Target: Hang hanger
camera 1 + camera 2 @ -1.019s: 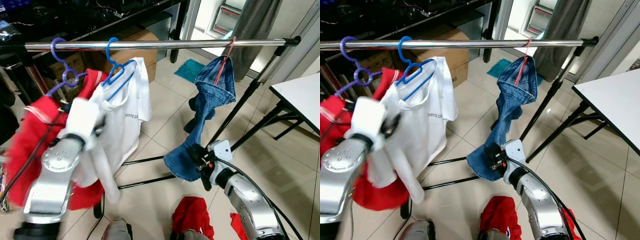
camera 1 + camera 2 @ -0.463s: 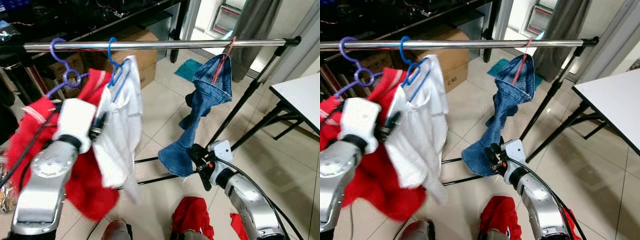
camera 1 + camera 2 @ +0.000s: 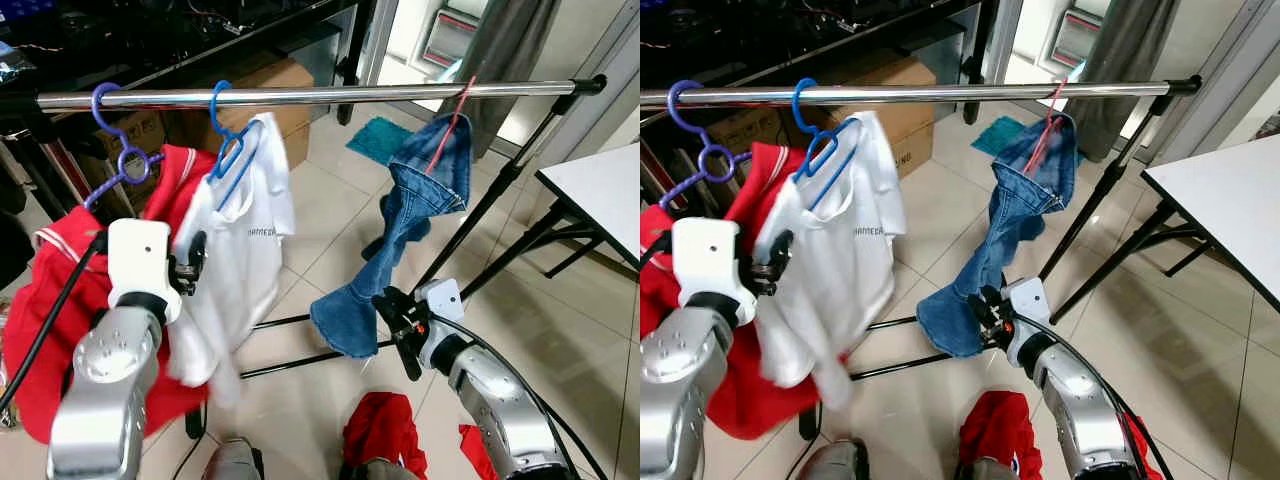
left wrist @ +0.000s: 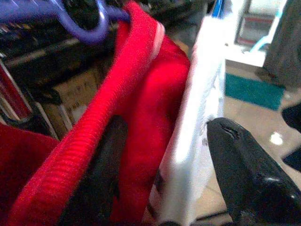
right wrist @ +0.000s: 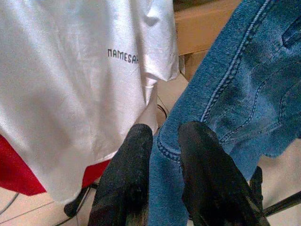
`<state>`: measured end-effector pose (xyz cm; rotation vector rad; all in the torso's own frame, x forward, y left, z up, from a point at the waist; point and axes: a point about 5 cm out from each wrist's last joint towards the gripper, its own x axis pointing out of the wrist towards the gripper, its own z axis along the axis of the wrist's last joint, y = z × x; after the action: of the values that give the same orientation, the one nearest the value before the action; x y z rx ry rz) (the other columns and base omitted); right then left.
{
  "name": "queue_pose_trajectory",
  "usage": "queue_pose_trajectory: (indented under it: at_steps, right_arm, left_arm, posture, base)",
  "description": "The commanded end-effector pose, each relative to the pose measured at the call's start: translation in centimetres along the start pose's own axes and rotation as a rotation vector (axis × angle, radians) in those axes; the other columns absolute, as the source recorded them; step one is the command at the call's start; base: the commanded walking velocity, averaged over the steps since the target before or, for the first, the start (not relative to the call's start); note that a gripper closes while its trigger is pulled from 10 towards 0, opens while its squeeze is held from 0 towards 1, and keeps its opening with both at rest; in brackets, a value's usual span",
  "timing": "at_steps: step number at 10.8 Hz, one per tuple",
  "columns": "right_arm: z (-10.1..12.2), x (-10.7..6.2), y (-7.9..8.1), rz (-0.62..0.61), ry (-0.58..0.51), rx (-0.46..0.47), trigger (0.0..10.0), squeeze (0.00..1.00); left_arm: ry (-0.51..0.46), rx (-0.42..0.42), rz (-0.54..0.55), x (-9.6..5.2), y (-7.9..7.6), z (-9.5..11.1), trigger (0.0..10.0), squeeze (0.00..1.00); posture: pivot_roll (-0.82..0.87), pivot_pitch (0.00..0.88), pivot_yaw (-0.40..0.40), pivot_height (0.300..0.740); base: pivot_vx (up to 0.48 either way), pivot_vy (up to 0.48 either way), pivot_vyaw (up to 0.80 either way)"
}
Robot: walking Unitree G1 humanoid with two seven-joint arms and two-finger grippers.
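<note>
rail [image 3: 300, 95]: polished metal tube, glossy, mirror-bright
blue hanger [image 3: 228, 150]: smooth plastic, slight sheen
purple hanger [image 3: 118, 150]: smooth plastic, glossy
white T-shirt [image 3: 240, 260]: thin matt cloth, soft creases, small printed lettering
red garment [image 4: 141, 117]: matt cloth, ribbed knit edge
jeans [image 5: 244, 94]: blue denim, rough weave, pale stitched seams, frayed hem
pink hanger [image 3: 447, 118]: thin, smooth, material unclear
floor [image 3: 330, 230]: pale tiles, glossy, reflective
box [image 3: 290, 85]: brown cardboard, matt
bench [image 3: 600, 190]: white top, smooth, matt; dark metal legs
arms [image 3: 105, 400]: brushed silver metal, satin shine
fingers [image 5: 202, 160]: black plastic, matt, slightly grainy
mat [image 3: 375, 135]: teal, fuzzy cloth, 12 o'clock of jeans
</note>
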<state>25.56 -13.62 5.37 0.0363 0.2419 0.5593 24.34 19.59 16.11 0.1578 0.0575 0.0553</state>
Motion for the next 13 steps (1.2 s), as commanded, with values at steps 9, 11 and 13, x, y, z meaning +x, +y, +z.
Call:
queue_pose_trajectory:
  at_steps: [9, 11, 13]
  right_arm:
    - [0.0, -0.2, -0.4, -0.003, 0.005, -0.013, 10.0, 0.0]
    - [-0.1, -0.2, -0.4, -0.001, 0.008, -0.013, 10.0, 0.0]
    - [-0.1, -0.3, -0.5, 0.002, 0.01, -0.017, 10.0, 0.0]
  left_arm:
    - [-0.102, 0.088, -0.05, 0.2, 0.5, 3.0, 10.0, 0.0]
    - [-0.046, 0.11, -0.059, 0.1, 0.5, 2.2, 10.0, 0.0]
    - [-0.014, 0.095, 0.001, -0.2, 0.9, 1.7, 10.0, 0.0]
  posture:
    - [0.29, 0.086, -0.1, 0.74]
    - [0.29, 0.086, -0.1, 0.74]
    - [0.29, 0.086, -0.101, 0.74]
  base:
    - [0.0, 0.0, 0.0]
    - [0.0, 0.0, 0.0]
    - [0.0, 0.0, 0.0]
